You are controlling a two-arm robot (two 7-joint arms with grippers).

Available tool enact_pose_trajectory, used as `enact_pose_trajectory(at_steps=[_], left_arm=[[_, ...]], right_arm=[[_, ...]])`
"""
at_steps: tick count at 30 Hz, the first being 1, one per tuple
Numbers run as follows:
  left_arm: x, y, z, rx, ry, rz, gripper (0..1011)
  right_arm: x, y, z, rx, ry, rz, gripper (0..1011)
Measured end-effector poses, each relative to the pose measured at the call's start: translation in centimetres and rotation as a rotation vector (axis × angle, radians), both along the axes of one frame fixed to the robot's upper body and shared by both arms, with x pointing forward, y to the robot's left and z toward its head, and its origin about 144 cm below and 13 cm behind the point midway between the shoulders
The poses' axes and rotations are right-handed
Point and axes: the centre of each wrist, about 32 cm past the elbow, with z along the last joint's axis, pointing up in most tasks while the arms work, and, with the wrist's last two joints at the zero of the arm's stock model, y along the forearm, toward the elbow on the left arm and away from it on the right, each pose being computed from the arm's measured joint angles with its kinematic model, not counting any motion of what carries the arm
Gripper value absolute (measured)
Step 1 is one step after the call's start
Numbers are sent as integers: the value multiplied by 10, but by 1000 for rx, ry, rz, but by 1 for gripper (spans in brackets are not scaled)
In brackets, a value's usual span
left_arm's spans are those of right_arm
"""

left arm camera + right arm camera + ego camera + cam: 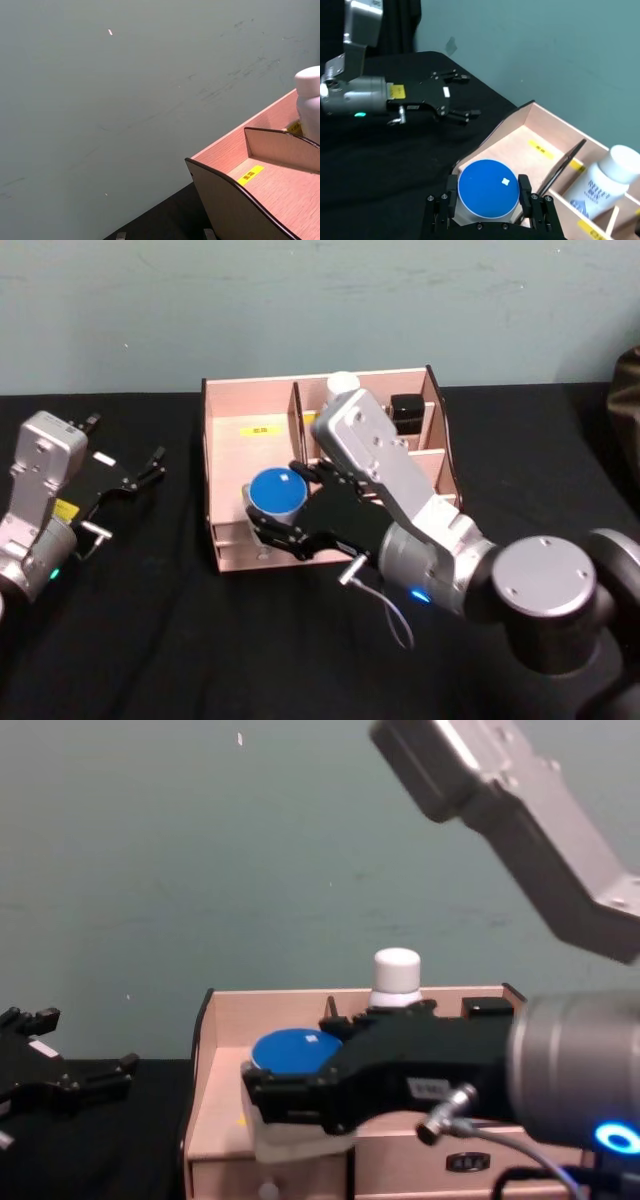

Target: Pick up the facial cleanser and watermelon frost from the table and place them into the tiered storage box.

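My right gripper (277, 502) is shut on a white round container with a blue lid (277, 490), held just over the front left compartment of the tiered storage box (250, 390). In the right wrist view the fingers (524, 189) clamp both sides of the blue lid (485, 187). A white bottle with a white cap (342, 383) stands in a rear compartment (606, 181). I cannot tell which item is the facial cleanser and which the watermelon frost. My left gripper (128, 480) rests open and empty over the table, left of the box.
A black item (407, 410) sits in the box's back right compartment. The black table (150, 640) has free room in front and to the left. A teal wall (200, 870) stands behind the box. Yellow labels (250, 175) mark the compartments.
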Motion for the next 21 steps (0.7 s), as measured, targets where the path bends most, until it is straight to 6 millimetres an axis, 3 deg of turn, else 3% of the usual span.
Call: enact_pose_trajectory(at_steps=[21], left_arm=[[0, 0, 0, 0, 0, 0, 1001]], right_arm=[[45, 21, 2, -21, -36, -87, 739]])
